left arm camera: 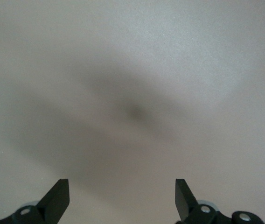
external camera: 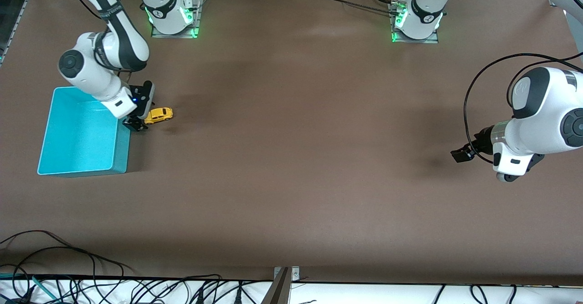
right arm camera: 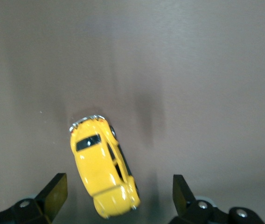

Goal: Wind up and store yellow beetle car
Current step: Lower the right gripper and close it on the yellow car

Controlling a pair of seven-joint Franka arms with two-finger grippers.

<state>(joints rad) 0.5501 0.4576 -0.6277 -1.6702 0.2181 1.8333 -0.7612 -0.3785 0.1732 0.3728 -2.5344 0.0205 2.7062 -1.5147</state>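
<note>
Car (external camera: 159, 114) sits on the table beside the bin (external camera: 59, 158), under my open, empty right gripper (external camera: 136, 125); my left gripper (left arm camera: 122, 200) waits open, empty.

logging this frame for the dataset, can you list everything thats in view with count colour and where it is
car: one, yellow, on the table beside the bin, between the bin and the table's middle, on its wheels
bin: one, turquoise, at the right arm's end of the table, nothing seen in it
table: one, brown top, under everything
cables: several, black, along the table edge nearest the front camera
right gripper: one, black fingers, open, low over the car, which lies below the fingers untouched
left gripper: one, black fingers, open, over bare table at the left arm's end, waiting
</note>
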